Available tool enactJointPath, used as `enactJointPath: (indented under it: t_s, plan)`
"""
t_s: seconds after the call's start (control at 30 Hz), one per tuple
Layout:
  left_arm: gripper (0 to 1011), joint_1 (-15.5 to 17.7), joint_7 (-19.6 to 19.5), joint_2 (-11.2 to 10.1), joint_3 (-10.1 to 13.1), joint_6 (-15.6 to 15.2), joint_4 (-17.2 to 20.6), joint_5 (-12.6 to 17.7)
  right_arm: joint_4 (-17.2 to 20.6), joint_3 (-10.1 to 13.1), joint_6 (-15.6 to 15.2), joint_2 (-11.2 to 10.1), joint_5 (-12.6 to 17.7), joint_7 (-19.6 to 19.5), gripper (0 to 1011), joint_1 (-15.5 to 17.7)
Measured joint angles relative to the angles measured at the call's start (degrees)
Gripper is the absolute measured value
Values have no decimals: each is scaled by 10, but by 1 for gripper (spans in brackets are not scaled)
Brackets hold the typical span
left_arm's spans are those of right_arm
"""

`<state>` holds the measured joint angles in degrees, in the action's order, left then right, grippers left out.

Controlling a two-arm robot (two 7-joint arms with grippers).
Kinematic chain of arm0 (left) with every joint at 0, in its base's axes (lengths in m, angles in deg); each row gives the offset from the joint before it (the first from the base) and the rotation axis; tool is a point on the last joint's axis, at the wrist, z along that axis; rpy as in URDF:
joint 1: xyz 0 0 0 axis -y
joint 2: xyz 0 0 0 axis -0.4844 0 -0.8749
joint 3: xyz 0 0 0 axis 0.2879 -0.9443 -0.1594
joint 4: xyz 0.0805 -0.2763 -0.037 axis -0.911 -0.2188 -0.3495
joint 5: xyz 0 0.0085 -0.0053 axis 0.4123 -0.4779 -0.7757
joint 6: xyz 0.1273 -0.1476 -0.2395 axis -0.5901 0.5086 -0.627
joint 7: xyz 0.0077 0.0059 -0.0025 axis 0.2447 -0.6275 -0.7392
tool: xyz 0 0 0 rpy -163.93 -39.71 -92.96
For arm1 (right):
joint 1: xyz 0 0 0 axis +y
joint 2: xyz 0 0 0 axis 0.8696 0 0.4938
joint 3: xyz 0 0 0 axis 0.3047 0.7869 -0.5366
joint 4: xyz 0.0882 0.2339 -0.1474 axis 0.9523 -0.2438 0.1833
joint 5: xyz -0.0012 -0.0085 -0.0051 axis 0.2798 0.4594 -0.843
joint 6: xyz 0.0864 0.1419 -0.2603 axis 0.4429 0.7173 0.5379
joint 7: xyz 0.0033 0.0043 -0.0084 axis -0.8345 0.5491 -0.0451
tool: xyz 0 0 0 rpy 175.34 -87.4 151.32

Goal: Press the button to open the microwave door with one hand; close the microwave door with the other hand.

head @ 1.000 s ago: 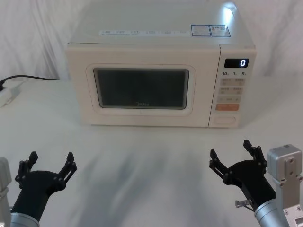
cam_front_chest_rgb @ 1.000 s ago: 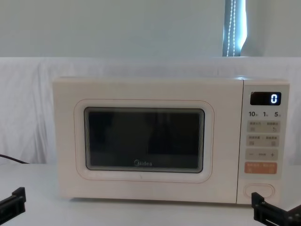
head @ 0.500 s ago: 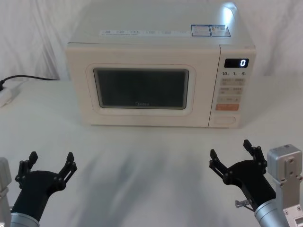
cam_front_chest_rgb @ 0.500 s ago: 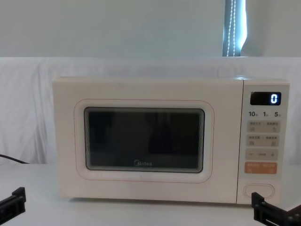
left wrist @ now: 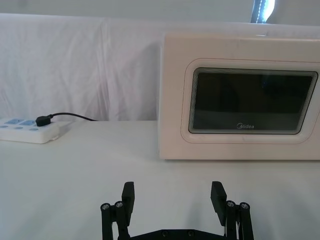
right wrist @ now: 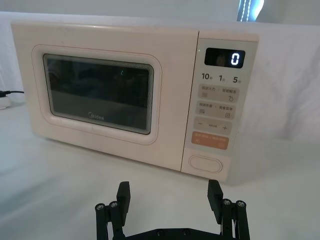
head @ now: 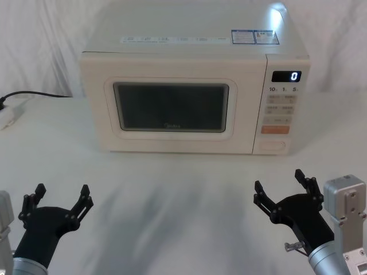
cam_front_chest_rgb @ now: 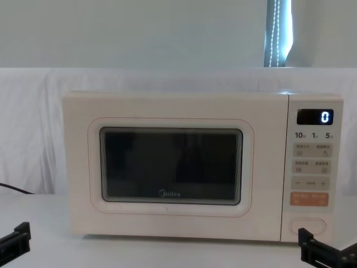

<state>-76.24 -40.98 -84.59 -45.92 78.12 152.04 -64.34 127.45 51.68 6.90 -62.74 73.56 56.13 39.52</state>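
Cream-white and boxy, the microwave (head: 192,86) sat square on the white table (head: 172,195), facing the robot, its black display (head: 286,76) showing a 0. Most of its front was the microwave door (head: 172,109), which lay flush with the casing — shut, so the task had not yet started. A narrow control panel (head: 281,109) ran down the side nearer the right arm, and at its foot, below the orange rectangular button (head: 274,129), was the button (head: 271,146), wide, pill-shaped and unmarked.

Well apart from the oven, the right gripper (head: 281,189) hung low over the table with its fingers spread wide and nothing between them. It stood roughly in line with the panel, which probably made it the natural choice for the press. The left gripper (head: 60,197) was likewise splayed and empty, low on the opposite side; from there it would be placed to push the door back once it swung out — though that is a guess. Off to the left lay a power strip (head: 7,116) with a black cable (head: 34,94).
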Motion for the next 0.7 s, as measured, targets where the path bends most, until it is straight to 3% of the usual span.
enactJointPath:
  t_s: [0.57, 0.7]
  plan:
    - [1001, 0, 0, 0, 0, 0, 0, 0, 0, 0, 0, 0, 0, 0, 1000, 0]
    - [1001, 0, 0, 0, 0, 0, 0, 0, 0, 0, 0, 0, 0, 0, 925, 0]
